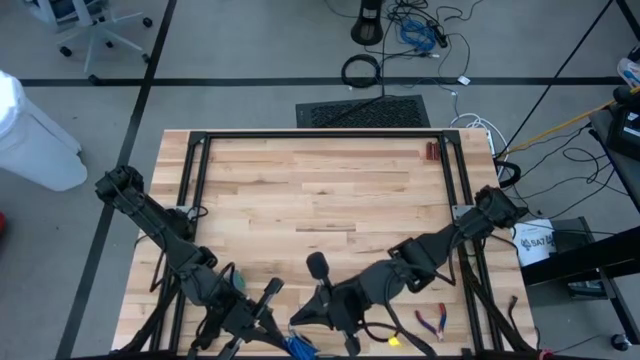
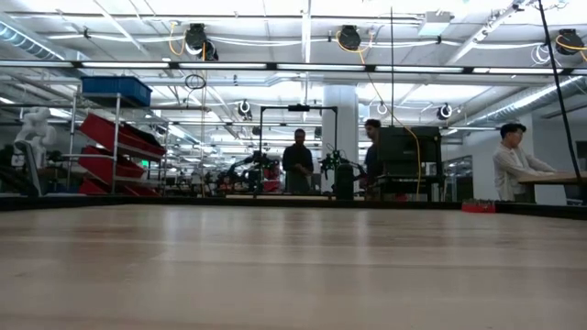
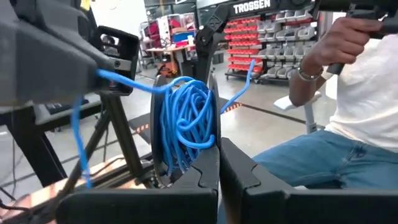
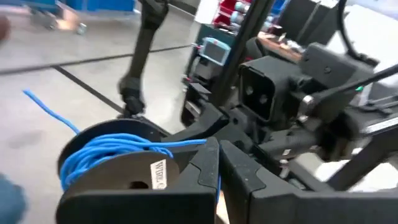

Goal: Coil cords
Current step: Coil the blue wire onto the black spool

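The cord (image 3: 186, 121) is a thin bright-blue wire wound in loose, untidy loops on a dark round spool (image 4: 127, 171), and both arms hold it off the near edge of the desk (image 1: 320, 190), where only a scrap of blue shows from above. It looks light and limp, soft enough to slump and spring off the reel, so I would judge the flat spool rim the safer place to take hold, with the free blue tail guided separately. The left claw (image 3: 219, 180) has its fingers pressed together right against the spool edge; the right claw (image 4: 219, 180) is likewise pressed together on the cord drawn off the reel, seemingly pinching it, though the contact itself is hidden. A pale label on the spool face carries small print I cannot read. "TROSSEN" stands in white letters on a dark frame behind, near a seated person (image 3: 323, 137). Red-handled pliers (image 1: 432, 320) lie on the desk, untouched
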